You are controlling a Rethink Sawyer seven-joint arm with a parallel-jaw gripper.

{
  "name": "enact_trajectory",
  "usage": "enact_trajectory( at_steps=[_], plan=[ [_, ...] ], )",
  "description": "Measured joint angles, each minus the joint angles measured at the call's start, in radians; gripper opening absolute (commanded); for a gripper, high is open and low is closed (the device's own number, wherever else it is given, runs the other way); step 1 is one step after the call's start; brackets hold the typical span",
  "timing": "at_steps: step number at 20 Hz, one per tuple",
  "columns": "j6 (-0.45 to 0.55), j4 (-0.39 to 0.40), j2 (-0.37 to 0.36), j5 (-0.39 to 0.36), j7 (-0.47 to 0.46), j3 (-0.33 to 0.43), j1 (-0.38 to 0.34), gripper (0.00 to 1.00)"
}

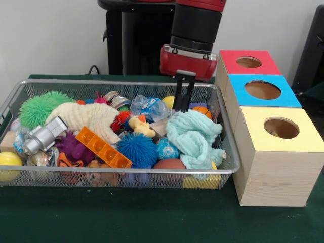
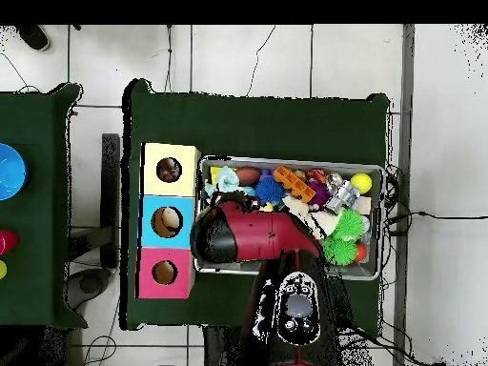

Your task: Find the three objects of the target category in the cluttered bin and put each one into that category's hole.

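The wire mesh bin (image 1: pixel 121 82) is full of toys; it also shows in the overhead view (image 2: pixel 286 161). My gripper (image 1: pixel 182 110) hangs over the bin's back right part, its tips just above a mint muslin cloth (image 1: pixel 195 136). Its two black fingers stand close together with nothing between them. I can make out no knotted fabric ball in the clutter. The yellow-topped box (image 1: pixel 304 142) stands nearest the camera at the right, its round hole (image 1: pixel 281 128) dark. In the overhead view my arm (image 2: pixel 248 236) hides the gripper, and the yellow box's hole (image 2: pixel 169 171) is at the left.
A blue-topped box (image 1: pixel 238 83) and a red-topped box (image 1: pixel 228 55) stand behind the yellow one. The bin holds a green spiky ball (image 1: pixel 40 106), a blue spiky ball (image 1: pixel 137 149), a cream cloth (image 1: pixel 88 117), an orange tray (image 1: pixel 104 148) and a silver toy (image 1: pixel 44 135).
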Motion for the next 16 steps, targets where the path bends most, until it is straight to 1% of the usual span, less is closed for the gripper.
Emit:
enact_trajectory(
  at_steps=[3,8,13,16],
  plan=[
    [0.000,0.036,-0.004,0.000,0.000,-0.016,-0.001,0.00],
    [-0.022,0.055,0.016,0.000,0.000,-0.058,0.005,0.00],
    [-0.088,0.063,0.070,0.001,0.000,-0.104,0.021,0.00],
    [-0.147,0.070,0.117,0.016,0.001,-0.128,0.041,0.00]
  ],
)
